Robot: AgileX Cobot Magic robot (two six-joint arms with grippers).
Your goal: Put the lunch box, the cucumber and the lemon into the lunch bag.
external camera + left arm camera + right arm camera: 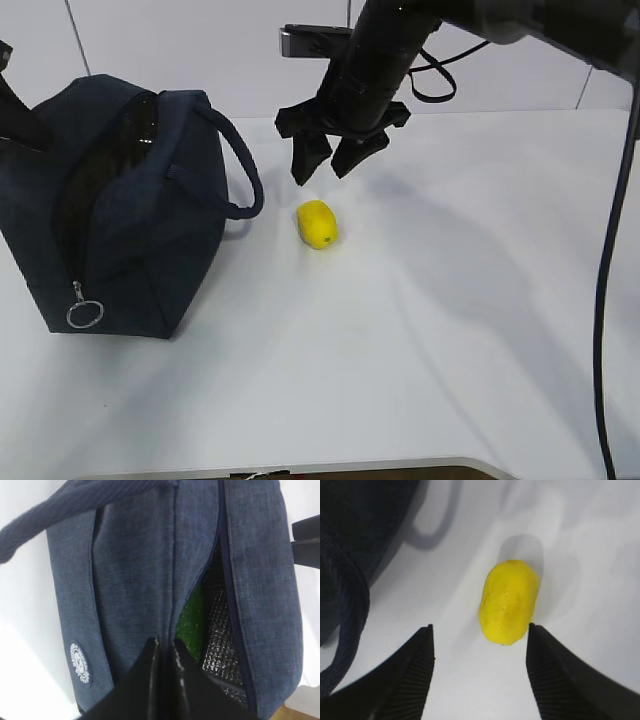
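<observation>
One lemon point(317, 223) lies on the white table point(450, 330) near the centre of the exterior view, with the right gripper point(328, 160) hanging just above it, jaws spread wide and holding nothing. At the left of the frame stands the navy lunch bag point(120, 210), unzipped, something green showing inside. The left gripper point(165, 652) is clenched on the bag's opening edge.

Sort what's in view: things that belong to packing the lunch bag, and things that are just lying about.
Belongs to the job:
- bag, unzipped
- lemon, on the table beside the bag
- something green inside the bag, probably the cucumber
- right gripper, open above the lemon
- left gripper, shut at the bag

Just lying about:
- nothing; only the table
</observation>
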